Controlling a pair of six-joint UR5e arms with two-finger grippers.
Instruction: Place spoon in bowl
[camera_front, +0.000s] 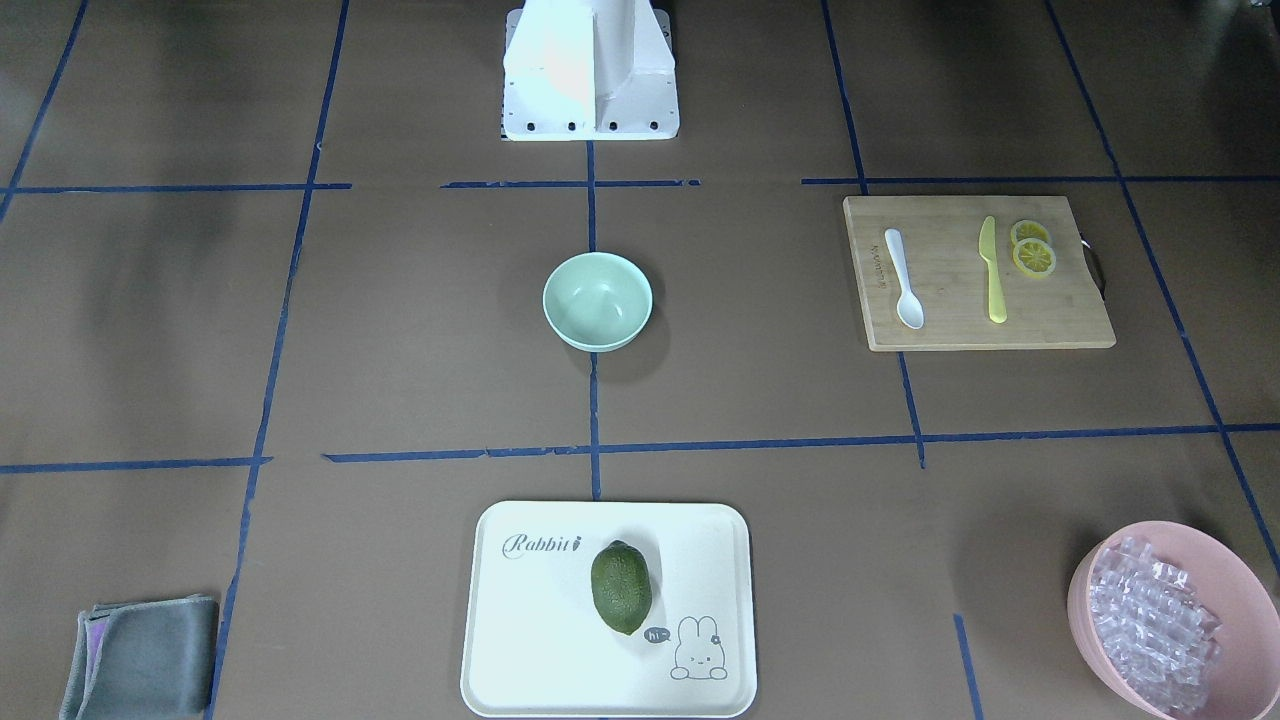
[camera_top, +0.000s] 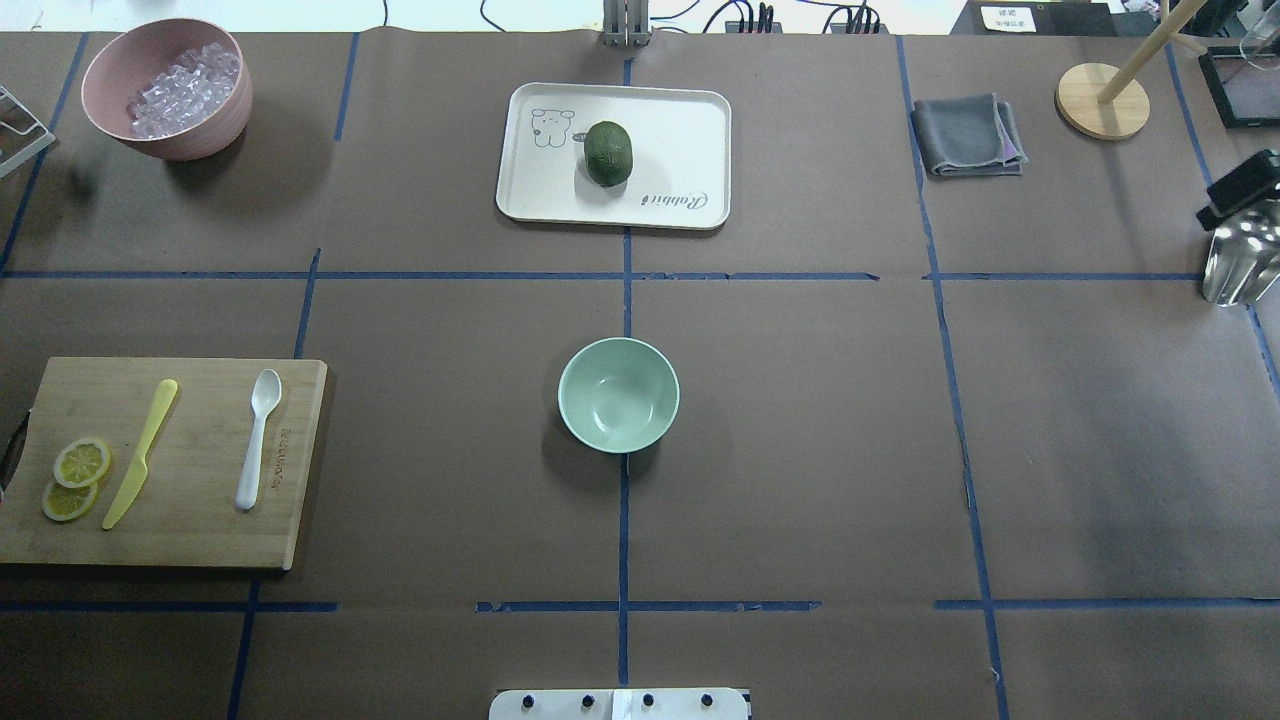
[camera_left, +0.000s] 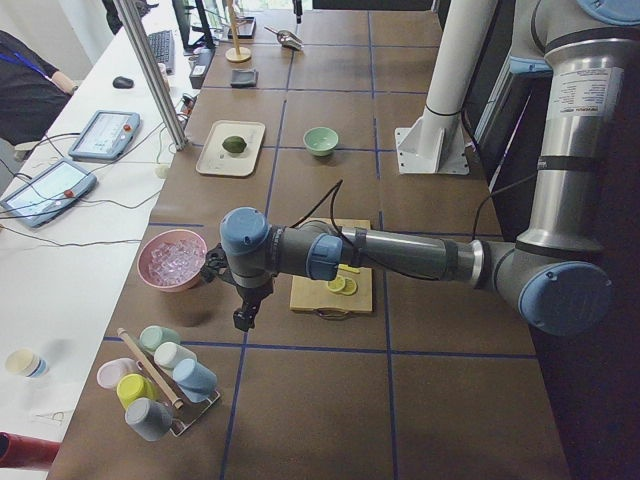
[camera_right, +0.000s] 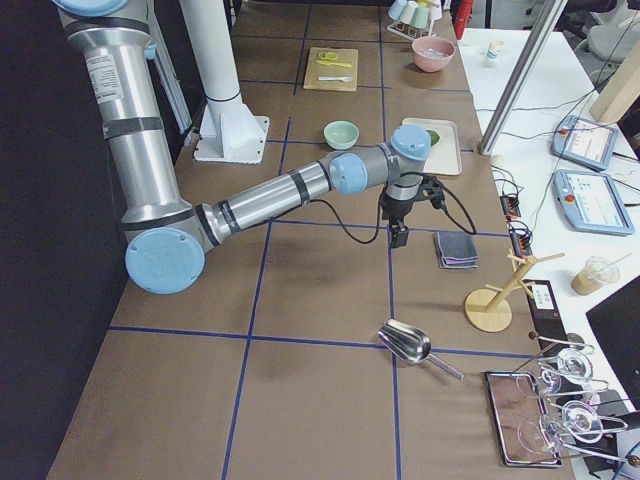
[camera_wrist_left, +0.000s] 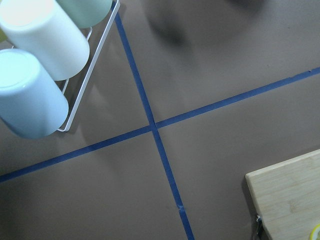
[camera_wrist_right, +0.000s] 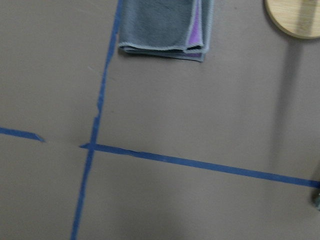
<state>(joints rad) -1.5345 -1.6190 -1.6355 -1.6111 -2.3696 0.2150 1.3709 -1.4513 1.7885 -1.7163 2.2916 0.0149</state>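
L gripper (camera_left: 244, 318) hangs off my near arm in the left side view, over bare table between the pink bowl (camera_left: 171, 262) and the cutting board (camera_left: 310, 296). It shows in that view only, the jaws are wide apart; nothing seen in them. L wrist cam looks down on blue tape lines, a board corner and 3 cups (camera_wrist_left: 47, 37) lying in a wire rack (camera_wrist_left: 80, 100).

R gripper (camera_right: 398, 236) hangs over the table just beside the folded grey cloth (camera_right: 456, 250); jaws wide apart too, nothing seen in it. R wrist cam has that cloth and a round wooden base.

Counts: 1 spoon (camera_top: 256, 440), white, lying flat on the board, scoop pointing away from me, approx parallel to 1 yellow knife (camera_top: 140, 452); 2 lemon slices (camera_top: 82, 462) overlap beside the knife. 1 mint bowl (camera_top: 618, 400) sits upright mid-table on the centre tape line, well apart from the board, empty. 1 tray (camera_top: 680, 130) beyond it carries 1 green fruit (camera_top: 608, 152). The pink bowl holds clear cubes.

Writing: tray reads "Rabbit", w/ a "hi~" bubble by a rabbit drawing. Board has a burnt-in mark by the spoon, too small to read
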